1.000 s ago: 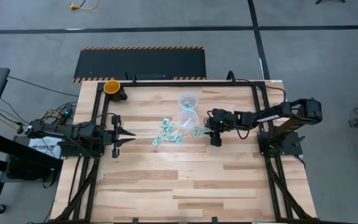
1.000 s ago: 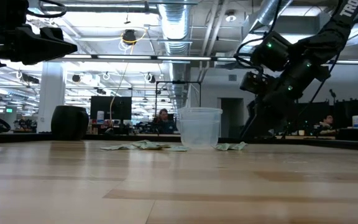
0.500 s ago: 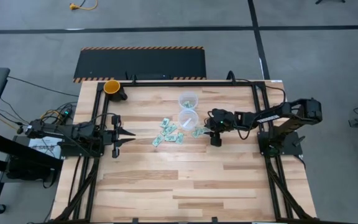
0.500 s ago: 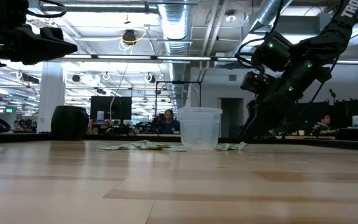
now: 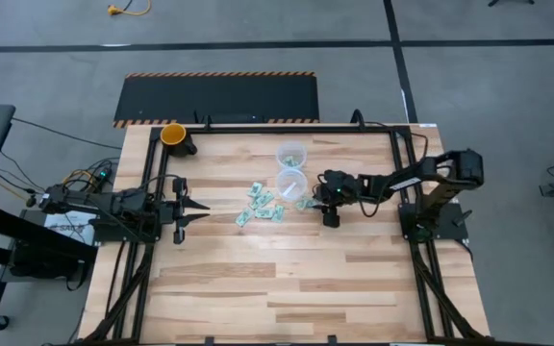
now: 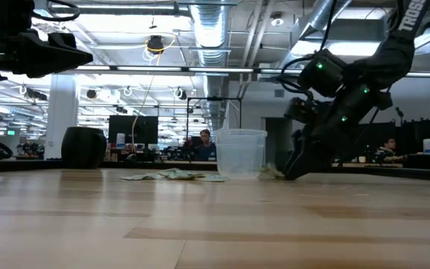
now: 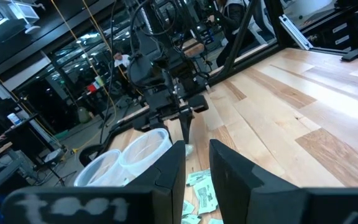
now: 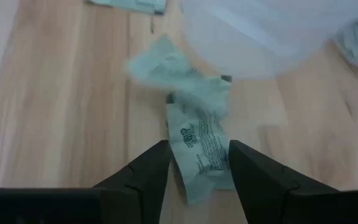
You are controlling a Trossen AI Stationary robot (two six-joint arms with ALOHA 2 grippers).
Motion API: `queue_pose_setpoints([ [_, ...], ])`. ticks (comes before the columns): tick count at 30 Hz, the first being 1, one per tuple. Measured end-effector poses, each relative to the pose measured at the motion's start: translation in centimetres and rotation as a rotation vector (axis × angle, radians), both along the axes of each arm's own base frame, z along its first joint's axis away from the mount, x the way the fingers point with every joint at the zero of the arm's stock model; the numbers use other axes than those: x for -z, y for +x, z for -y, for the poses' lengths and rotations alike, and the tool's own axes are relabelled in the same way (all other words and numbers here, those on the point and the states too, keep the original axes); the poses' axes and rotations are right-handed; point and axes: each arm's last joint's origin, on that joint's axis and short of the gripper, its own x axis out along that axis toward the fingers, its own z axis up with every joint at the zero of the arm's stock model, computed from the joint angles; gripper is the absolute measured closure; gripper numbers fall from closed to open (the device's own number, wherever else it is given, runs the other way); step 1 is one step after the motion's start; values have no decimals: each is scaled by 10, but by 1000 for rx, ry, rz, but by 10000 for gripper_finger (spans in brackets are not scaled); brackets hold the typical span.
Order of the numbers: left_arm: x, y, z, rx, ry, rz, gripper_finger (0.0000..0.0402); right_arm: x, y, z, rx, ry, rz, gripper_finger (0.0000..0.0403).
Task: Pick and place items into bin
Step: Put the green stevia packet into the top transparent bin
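Observation:
Several small green-and-white packets (image 5: 262, 204) lie flat in a loose group at the table's middle, left of two clear plastic cups (image 5: 291, 182). Two more packets (image 8: 199, 130) lie crumpled beside the near cup. My right gripper (image 8: 197, 155) is open and low over the table, pointing down, one finger on each side of a printed packet (image 8: 202, 152); in the low view its tips (image 6: 290, 170) are at table level next to the cup (image 6: 239, 153). My left gripper (image 5: 203, 207) waits open near the table's left edge, above the table.
A second clear cup (image 5: 291, 154) stands farther back, holding a packet. An orange cup (image 5: 173, 134) and a dark thing stand at the far left corner. A black frame rail (image 5: 404, 173) runs along the right side. Bare wood (image 5: 287, 279) fills the near half.
My right gripper has come down toward the table and a little toward the table's left, tipping steeper, until its fingers stand around the packets beside the near cup. In the low view it now partly hides those packets.

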Motion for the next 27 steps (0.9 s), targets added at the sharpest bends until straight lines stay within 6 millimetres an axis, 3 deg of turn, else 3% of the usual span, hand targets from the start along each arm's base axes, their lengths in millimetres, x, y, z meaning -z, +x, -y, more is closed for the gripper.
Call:
queue_pose_setpoints([
  [4, 0, 0, 0, 0, 0, 0, 340, 12, 5, 3, 3, 12, 2, 239],
  [10, 0, 0, 0, 0, 0, 0, 340, 12, 4, 3, 28, 41, 0, 248],
  [27, 0, 0, 0, 0, 0, 0, 340, 8, 0, 0, 1, 96, -25, 333],
])
